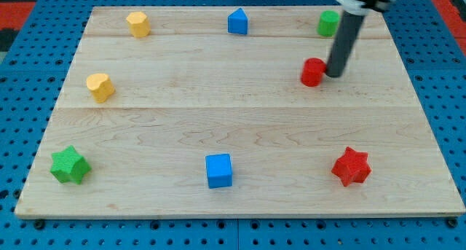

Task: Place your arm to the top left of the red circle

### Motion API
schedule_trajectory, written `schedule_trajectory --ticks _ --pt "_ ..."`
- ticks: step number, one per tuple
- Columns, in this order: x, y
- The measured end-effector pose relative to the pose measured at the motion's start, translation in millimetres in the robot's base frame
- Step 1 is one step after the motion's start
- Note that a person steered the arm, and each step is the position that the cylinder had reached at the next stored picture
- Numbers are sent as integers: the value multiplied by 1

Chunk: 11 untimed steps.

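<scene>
Clawless as this arm is, there is nothing to say of open or clenched: it ends in a dark rod, and my tip [334, 75] rests on the table [218, 104] just beside the red circle [312, 72], on the side facing the view's right edge. Whether it touches the block I cannot tell; they are at least very close.

The red circle sits toward the table's top right corner, below the green block [328, 22], which stands near the top edge.

The target spot lies on the circle's far side from where the tip now stands, toward the top left. The main risk, as I judge it, is a straight sweep leftward: that would shove the circle along and move the goal with it. Going round over the top is safer, but the lane between the circle and the green block is narrow, so a wide arc could knock the green block toward the top edge. The blue house-shaped block [237, 22], further along the top edge, is well clear.
</scene>
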<state>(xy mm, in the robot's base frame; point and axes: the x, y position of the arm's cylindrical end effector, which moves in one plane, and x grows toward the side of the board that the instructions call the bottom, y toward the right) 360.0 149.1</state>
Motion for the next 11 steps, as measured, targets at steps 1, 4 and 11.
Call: schedule_trajectory --ticks 1,4,11 --pt "0 3" --pt "-16 -24" --pt "-49 -93"
